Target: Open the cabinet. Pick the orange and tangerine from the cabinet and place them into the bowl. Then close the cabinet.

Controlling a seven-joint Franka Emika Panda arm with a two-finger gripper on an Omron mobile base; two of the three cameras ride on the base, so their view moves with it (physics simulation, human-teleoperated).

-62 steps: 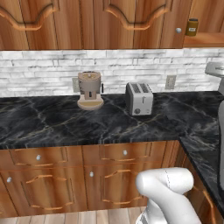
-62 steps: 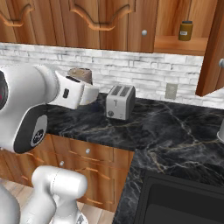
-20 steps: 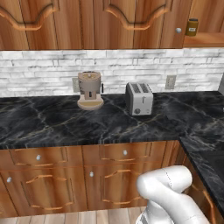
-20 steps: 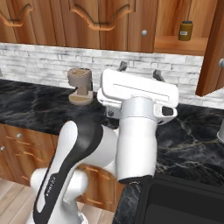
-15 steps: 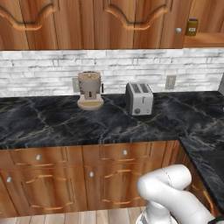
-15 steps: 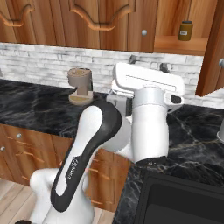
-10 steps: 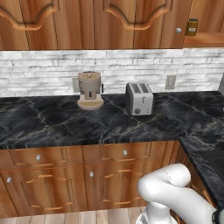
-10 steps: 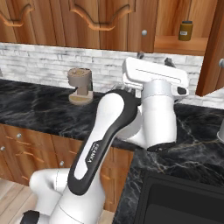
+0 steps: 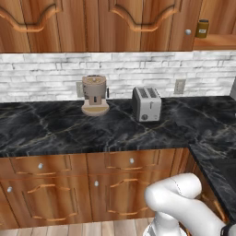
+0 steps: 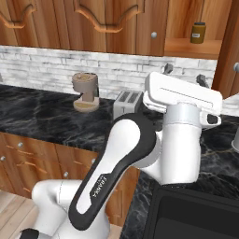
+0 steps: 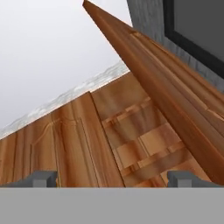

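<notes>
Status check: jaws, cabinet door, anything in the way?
Gripper raised, jaws open, empty. Cabinet door swung open, jar on its shelf; fruit and bowl unseen. Toaster and coffee machine on the counter below.

Even, soft rendered light; faint shadows, slight blur, no glare.

I see the black marble-patterned countertop [image 9: 55, 131] running along the white brick wall and turning a corner at the right. On it a beige, round-bodied coffee machine [image 9: 95, 95] stands near the wall, and a silver two-slot toaster [image 9: 146, 103] sits apart to its right. On the open wooden shelf [image 10: 192, 48] above, a small dark-lidded yellowish jar [image 10: 198, 32] stands upright.
</notes>
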